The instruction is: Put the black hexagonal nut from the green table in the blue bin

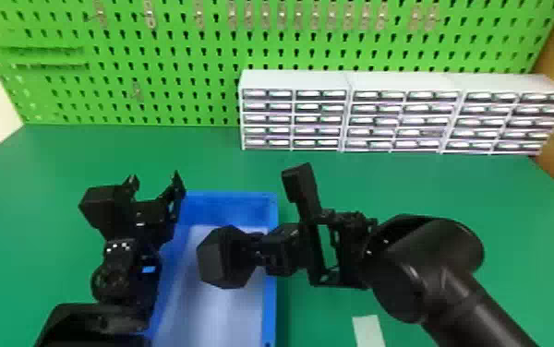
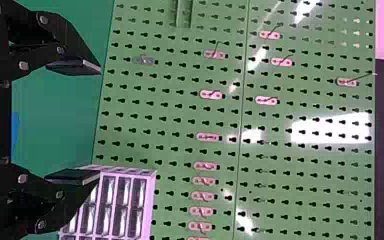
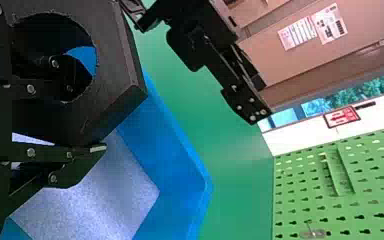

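Note:
Over the inside of the blue bin (image 1: 269, 295), my right gripper (image 1: 255, 251) is shut on the black hexagonal nut (image 1: 223, 260). In the right wrist view the nut (image 3: 117, 75) sits in the right gripper (image 3: 86, 121), one finger showing within its round hole and the other along its outer side; the bin's wall (image 3: 175, 150) lies beyond. My left gripper (image 1: 155, 184) stands open beside the bin's far left corner, nothing between its fingers. In the left wrist view, the left gripper (image 2: 100, 122) has its two fingertips well apart.
White drawer cabinets (image 1: 292, 120) line the back right of the green table (image 1: 188, 161), against a green pegboard (image 1: 188, 60). A pale strip (image 1: 368, 330) lies right of the bin near the front. The left arm (image 3: 195, 40) is close to the right gripper.

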